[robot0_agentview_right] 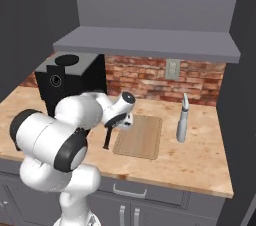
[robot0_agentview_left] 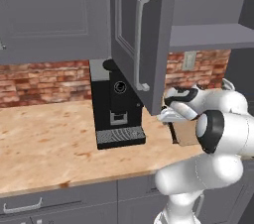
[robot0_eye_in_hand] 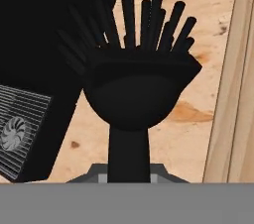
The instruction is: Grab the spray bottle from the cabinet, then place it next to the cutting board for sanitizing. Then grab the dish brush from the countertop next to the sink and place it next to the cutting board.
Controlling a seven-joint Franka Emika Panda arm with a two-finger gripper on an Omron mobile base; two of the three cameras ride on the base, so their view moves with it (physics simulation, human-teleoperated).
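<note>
My gripper (robot0_agentview_right: pixel 116 121) is shut on the handle of the dish brush (robot0_agentview_right: pixel 106 137), a slim black stick that lies level just left of the cutting board (robot0_agentview_right: pixel 140 136). In the hand view the brush's bristly head (robot0_eye_in_hand: pixel 136 77) points away from me over the countertop (robot0_eye_in_hand: pixel 198 25), and the cutting board's edge (robot0_eye_in_hand: pixel 234 99) runs along the right. The spray bottle (robot0_agentview_right: pixel 182 124) stands upright on the countertop right of the board. The cabinet shelf (robot0_agentview_right: pixel 145 43) hangs above, and its door (robot0_agentview_left: pixel 130 29) stands open.
A black coffee machine (robot0_agentview_right: pixel 64 82) stands on the counter to the left of my hand, close to the brush (robot0_eye_in_hand: pixel 34 69). The open cabinet door's bar handle (robot0_agentview_left: pixel 141 42) juts out above my wrist. A brick wall with an outlet (robot0_agentview_right: pixel 173 69) lies behind.
</note>
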